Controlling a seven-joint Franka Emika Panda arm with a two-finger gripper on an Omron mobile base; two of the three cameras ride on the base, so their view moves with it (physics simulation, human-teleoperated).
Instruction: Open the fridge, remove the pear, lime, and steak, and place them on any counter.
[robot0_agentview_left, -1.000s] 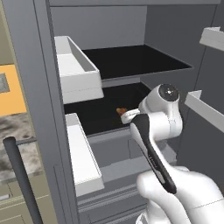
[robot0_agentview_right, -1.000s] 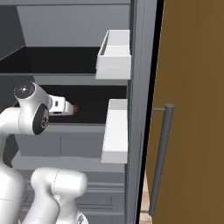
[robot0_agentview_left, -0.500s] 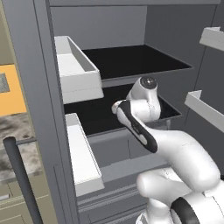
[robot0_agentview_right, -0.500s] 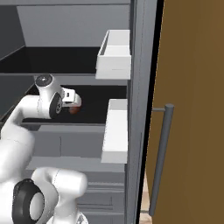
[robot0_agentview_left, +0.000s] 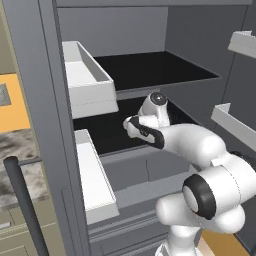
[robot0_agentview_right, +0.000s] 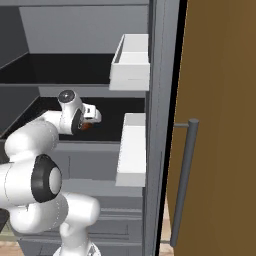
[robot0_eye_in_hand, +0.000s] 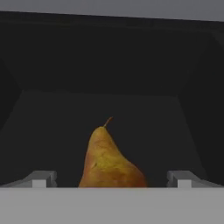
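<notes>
The grey fridge (robot0_agentview_left: 50, 100) stands with its doors open, and my arm reaches onto its dark middle shelf (robot0_agentview_right: 110, 112). In the hand view a yellow-orange pear (robot0_eye_in_hand: 109, 162) lies on its side on that shelf, stem pointing away. It sits between the two wide-apart fingertips of my open gripper (robot0_eye_in_hand: 111, 180), touching neither. From the right base view my gripper (robot0_agentview_right: 91, 118) hovers just over a sliver of the pear (robot0_agentview_right: 86, 127). The left base view has the gripper (robot0_agentview_left: 131, 125) low on the same shelf. The lime and steak are out of view. The stone counter (robot0_agentview_left: 15, 155) lies at far left.
White door bins (robot0_agentview_left: 87, 82) (robot0_agentview_left: 95, 175) jut from the left door, whose bar handle (robot0_agentview_left: 25, 200) is in front. More bins (robot0_agentview_left: 235, 125) hang on the right door. That door's handle (robot0_agentview_right: 182, 185) stands against a brown panel (robot0_agentview_right: 220, 125).
My arm has stretched deeper into the middle shelf, carrying the open gripper forward and down until the pear lies between its fingers.
</notes>
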